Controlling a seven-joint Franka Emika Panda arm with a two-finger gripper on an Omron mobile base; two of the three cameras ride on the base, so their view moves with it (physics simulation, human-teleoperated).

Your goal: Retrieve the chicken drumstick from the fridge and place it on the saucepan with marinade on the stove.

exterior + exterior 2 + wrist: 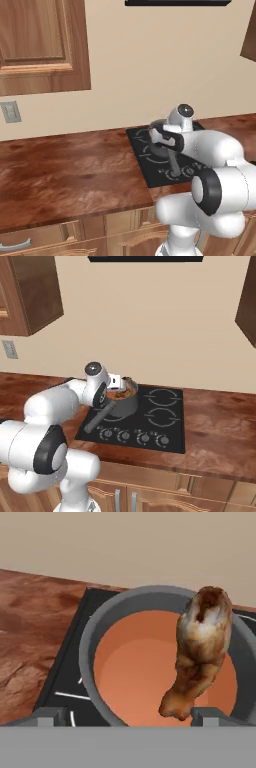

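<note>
The chicken drumstick (201, 657) hangs over the marinade (145, 672) in the saucepan (122, 401), just beside the right fingertip (212, 716) – whether they touch is unclear. The tool (129, 716) is spread wide, gripping nothing. The pan sits on the black stove (160, 421), set in a brown wooden countertop (65, 170) under wooden cabinets (40, 45) – its long handle shows from the base cameras. The white arm folds forward over the pan

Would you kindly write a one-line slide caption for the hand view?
Open gripper above the saucepan on the stove, chicken drumstick just above the orange marinade.
</note>
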